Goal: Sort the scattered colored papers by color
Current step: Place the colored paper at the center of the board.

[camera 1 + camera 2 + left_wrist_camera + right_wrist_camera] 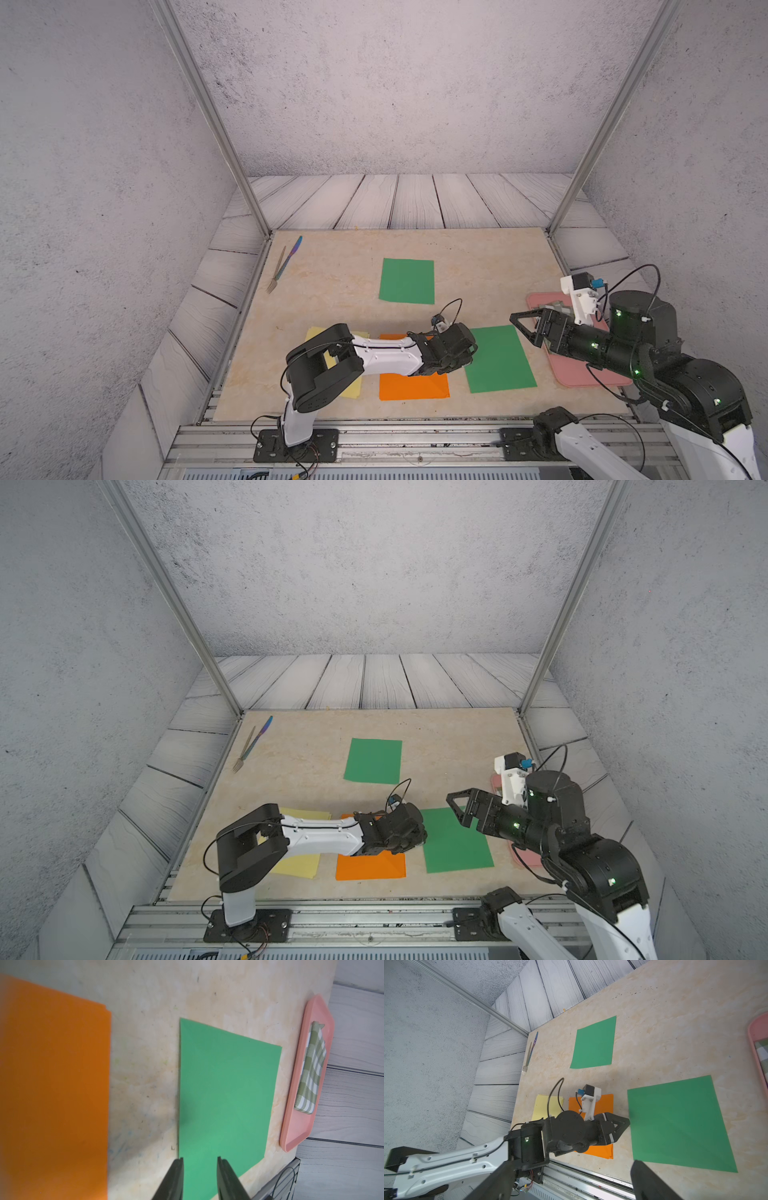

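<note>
Hiding under my left arm: much of the yellow papers (548, 1105) and the far part of the orange papers (413, 386) in both top views; how many sheets each pile holds I cannot tell.
Front right corner: the near green paper (224, 1093) lies flat on the table (332, 291), between the orange papers and the pink tray (299, 1126), touching neither.
Mid-table: the far green paper (406, 281) lies flat and alone, toward the far edge.
Front edge: yellow papers toward the left corner, orange papers just beside them.
Left reach: my left gripper (200, 1159) has its fingers a little apart with nothing between them, over the near green paper's edge that faces the orange papers; whether the tips touch it I cannot tell.
Left arm: elbow bent, forearm stretched low across both piles.
Right reach: my right gripper (523, 331) is spread wide, empty, raised near the tray, pointing toward the left edge.
Right edge: the tray is largely behind my right arm from above; a checked cloth (311, 1070) lies in it.
Far left corner: a fork (277, 270).
</note>
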`<action>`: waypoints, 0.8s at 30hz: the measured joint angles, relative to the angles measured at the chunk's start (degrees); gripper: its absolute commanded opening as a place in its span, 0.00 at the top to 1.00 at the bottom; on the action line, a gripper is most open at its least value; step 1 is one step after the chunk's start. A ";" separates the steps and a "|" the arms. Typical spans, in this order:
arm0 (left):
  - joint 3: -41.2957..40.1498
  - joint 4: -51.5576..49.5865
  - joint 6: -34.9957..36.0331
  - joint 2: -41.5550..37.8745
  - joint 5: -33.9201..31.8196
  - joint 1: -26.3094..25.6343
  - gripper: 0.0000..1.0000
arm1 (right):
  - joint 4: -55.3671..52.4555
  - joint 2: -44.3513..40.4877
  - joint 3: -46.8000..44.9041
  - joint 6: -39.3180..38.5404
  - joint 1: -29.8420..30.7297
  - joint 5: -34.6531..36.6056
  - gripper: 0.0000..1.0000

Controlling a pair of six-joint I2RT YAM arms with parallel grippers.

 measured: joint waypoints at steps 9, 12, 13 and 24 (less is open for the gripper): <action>1.46 -12.63 9.35 -17.90 -10.58 2.71 0.65 | 5.16 6.27 0.13 0.26 0.00 -1.36 0.14; 0.39 -14.29 11.72 -24.28 -11.41 8.66 0.64 | 8.22 13.11 1.01 -0.48 0.00 -2.49 0.14; -0.39 -14.71 12.46 -26.21 -11.41 11.13 0.63 | 9.27 15.65 1.60 -0.72 -0.02 -2.82 0.14; -2.19 -18.27 21.97 -25.57 -0.63 36.54 0.47 | 19.87 46.25 12.15 -5.38 0.00 -8.07 0.17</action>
